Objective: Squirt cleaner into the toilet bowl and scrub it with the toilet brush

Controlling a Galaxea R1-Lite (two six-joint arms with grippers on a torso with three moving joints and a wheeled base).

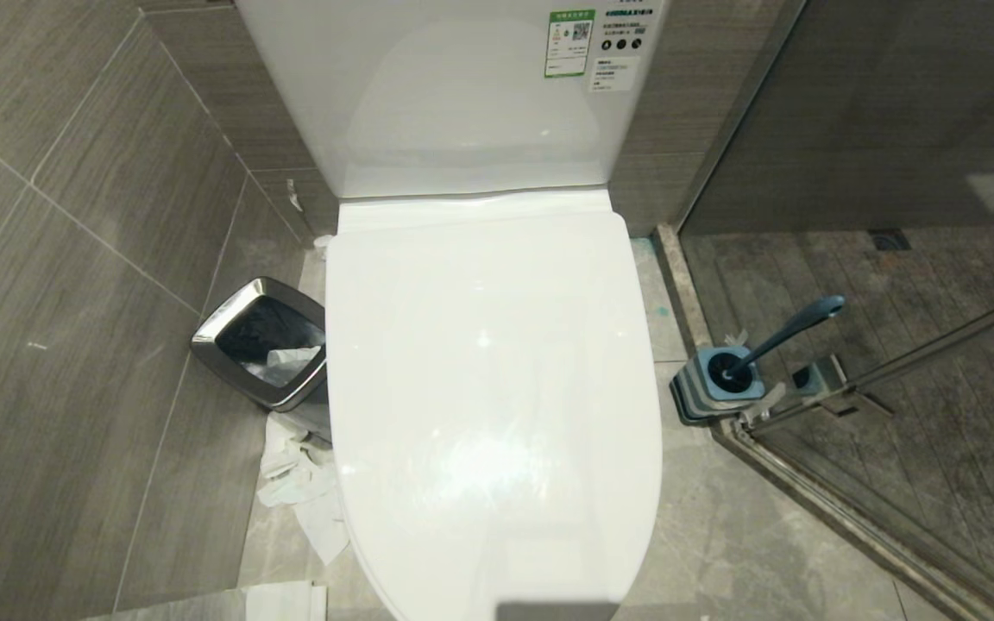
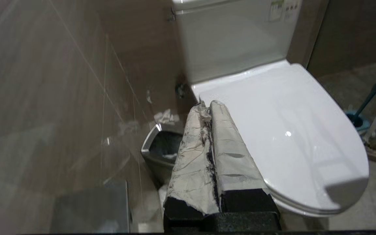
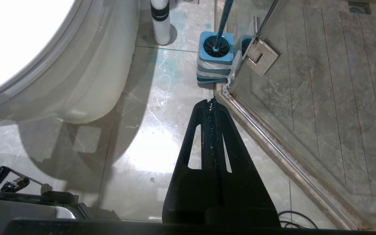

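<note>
Head view: the toilet (image 1: 493, 362) with lid down; toilet brush (image 1: 786, 332) in its base (image 1: 713, 384) to the right, waste bin (image 1: 260, 354) left; left wrist view: left pincer (image 2: 207, 106) pressed together, empty, above the bin; right wrist view: right pincer (image 3: 212, 102) together near the base, a white bottle (image 3: 160, 21) beyond.

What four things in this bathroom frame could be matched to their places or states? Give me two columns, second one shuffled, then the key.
Things
1. glossy white toilet lid
2. steel-rimmed square waste bin
3. slim blue-grey toilet brush
4. crumpled white paper

Places or states
A. lying on the floor beside the toilet
B. standing in a square blue-and-grey striped base by the glass door
C. closed down over the bowl
D. against the tiled wall, paper inside

Pairs: 1-C, 2-D, 3-B, 4-A
</note>
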